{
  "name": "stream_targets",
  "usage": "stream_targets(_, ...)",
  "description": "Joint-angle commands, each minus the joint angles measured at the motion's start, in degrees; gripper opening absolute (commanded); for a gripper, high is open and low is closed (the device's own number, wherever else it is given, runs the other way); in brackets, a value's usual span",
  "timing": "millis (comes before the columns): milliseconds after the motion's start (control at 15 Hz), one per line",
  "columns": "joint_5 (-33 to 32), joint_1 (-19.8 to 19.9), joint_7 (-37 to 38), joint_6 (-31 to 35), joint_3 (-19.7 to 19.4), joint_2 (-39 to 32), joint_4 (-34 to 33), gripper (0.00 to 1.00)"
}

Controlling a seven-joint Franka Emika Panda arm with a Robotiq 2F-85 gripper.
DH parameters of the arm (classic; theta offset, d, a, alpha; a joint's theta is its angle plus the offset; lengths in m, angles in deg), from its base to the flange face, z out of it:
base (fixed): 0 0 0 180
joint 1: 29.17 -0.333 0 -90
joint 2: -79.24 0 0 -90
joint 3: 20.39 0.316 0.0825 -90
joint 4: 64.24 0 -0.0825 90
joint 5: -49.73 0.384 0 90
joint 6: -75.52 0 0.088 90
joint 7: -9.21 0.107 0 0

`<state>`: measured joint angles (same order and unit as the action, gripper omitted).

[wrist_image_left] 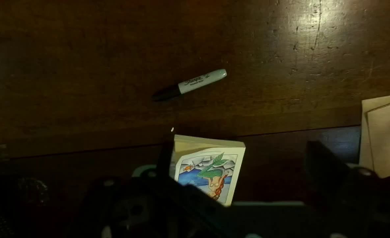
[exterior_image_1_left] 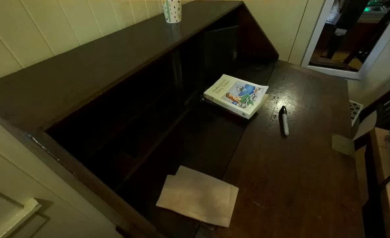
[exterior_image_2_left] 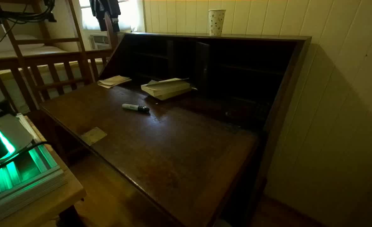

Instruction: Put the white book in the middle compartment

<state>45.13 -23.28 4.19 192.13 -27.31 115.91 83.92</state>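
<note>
I have my gripper [wrist_image_left: 241, 150] spread wide, the book [wrist_image_left: 211, 162] at lower centre of the wrist frame, nearer the finger [wrist_image_left: 165, 160] at frame left.

Desk top [exterior_image_1_left: 300, 178] is dark wood with a glossy varnish look, pitted and scratched around the highlight. Shelf unit [exterior_image_1_left: 92, 66]: smooth dark wood, soft sheen on top. Middle compartment [exterior_image_2_left: 186, 60]: too dark to read the finish. White book [exterior_image_1_left: 237, 94]: smooth printed paper cover, page edges look matt. Loose sheets [exterior_image_1_left: 198, 195]: matt paper, lightly creased. Marker [wrist_image_left: 199, 81]: smooth plastic in the wrist view, barrel end shiny. Cup [exterior_image_2_left: 216, 22]: smooth, looks like paper. Gripper [wrist_image_left: 241, 145]: mostly matt black, a few metallic glints. Wall [exterior_image_2_left: 334, 104]: grooved panels, painted look, low sheen.
</note>
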Motion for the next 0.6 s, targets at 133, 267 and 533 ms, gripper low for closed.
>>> stream_targets(133,0.1,0.1,-0.1,-0.1,0.1,0.0,-0.1,1.0)
stream_targets(267,0.1,0.1,-0.1,-0.1,0.1,0.0,-0.1,1.0)
stream_targets(533,0.6,-1.0,-0.4,0.5,0.7,-1.6,-0.3,1.0)
